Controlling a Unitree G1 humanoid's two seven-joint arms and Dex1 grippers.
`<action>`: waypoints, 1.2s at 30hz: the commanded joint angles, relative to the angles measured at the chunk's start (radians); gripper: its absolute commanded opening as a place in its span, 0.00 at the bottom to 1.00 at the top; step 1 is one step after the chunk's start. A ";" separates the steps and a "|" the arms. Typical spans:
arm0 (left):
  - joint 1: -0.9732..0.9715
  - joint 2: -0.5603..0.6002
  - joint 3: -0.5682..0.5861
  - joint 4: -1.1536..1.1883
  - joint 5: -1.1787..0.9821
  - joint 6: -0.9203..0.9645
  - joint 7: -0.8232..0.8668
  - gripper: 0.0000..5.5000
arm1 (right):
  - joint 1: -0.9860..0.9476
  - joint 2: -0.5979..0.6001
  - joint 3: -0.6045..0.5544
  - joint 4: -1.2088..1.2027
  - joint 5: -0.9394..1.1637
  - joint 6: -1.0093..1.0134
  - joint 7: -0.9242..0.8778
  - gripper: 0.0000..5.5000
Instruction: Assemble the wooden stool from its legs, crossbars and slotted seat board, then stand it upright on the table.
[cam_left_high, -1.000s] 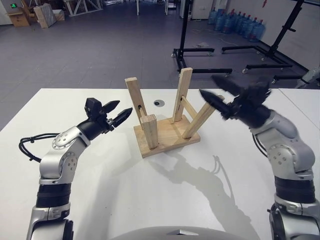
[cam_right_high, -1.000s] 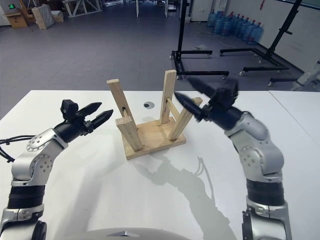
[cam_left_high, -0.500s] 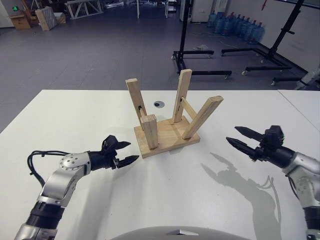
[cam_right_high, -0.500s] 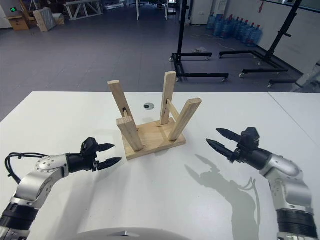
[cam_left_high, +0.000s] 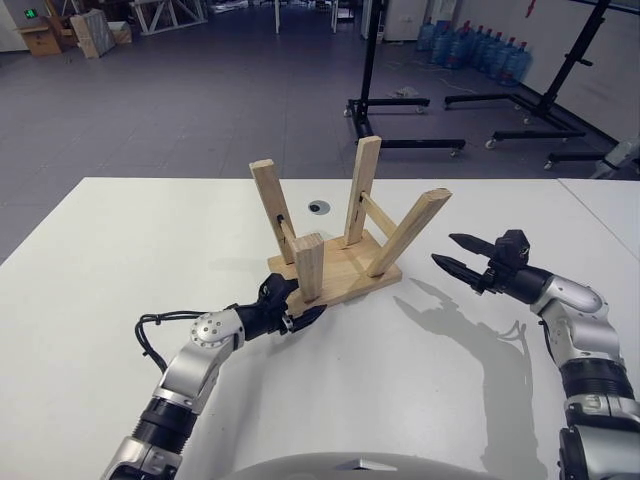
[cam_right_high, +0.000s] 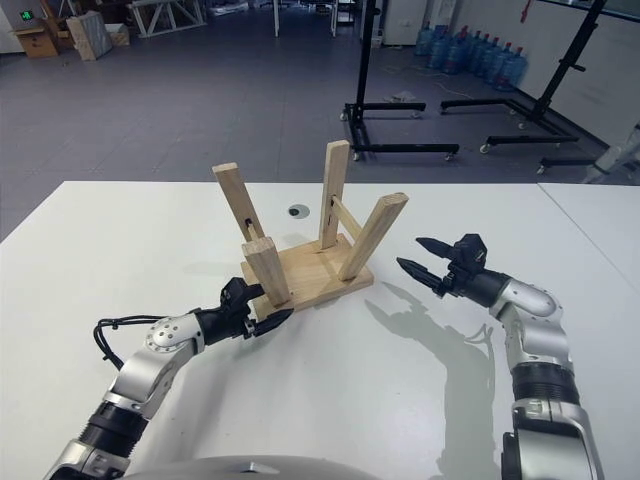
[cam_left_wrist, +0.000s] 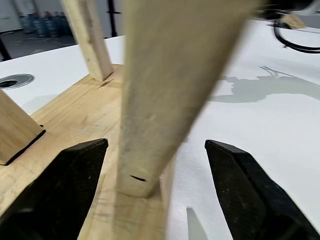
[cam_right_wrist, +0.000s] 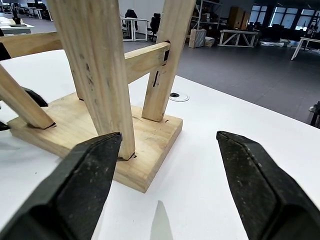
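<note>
The wooden stool stands upside down on the white table (cam_left_high: 150, 230), its seat board (cam_left_high: 345, 278) flat and its legs pointing up. The near leg (cam_left_high: 309, 265) and the right leg (cam_left_high: 410, 232) lean outward. A crossbar (cam_left_high: 378, 215) joins the right leg to the back right leg (cam_left_high: 362, 190). My left gripper (cam_left_high: 300, 300) is open low at the board's near left corner, its fingers (cam_left_wrist: 55, 200) straddling the base of the near leg (cam_left_wrist: 170, 90). Just right of the stool my right gripper (cam_left_high: 444, 248) is open, pointing at the right leg (cam_right_wrist: 100, 65) without touching it.
A round cable hole (cam_left_high: 318, 207) sits in the table behind the stool. A black cable (cam_left_high: 150, 330) loops out from my left arm and back to it. Black wheeled stands (cam_left_high: 400, 100) and water bottles (cam_left_high: 480, 55) are on the floor beyond the far edge.
Both arms have come down from beside the legs. The left gripper moved down and right to the near leg's base. The right gripper dropped away, then moved back toward the right leg.
</note>
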 joint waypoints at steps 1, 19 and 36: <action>-0.040 -0.024 -0.003 0.093 0.052 -0.087 0.036 0.54 | -0.036 0.003 0.033 0.034 -0.039 -0.046 0.024 0.64; 0.024 0.057 0.013 -0.052 -0.120 0.062 -0.218 0.22 | 0.065 -0.131 -0.092 -0.250 0.145 0.237 0.049 0.64; 0.232 0.503 0.375 -0.421 -1.207 1.098 -0.394 0.18 | 0.309 -0.269 -0.063 -0.595 0.288 0.699 0.139 0.64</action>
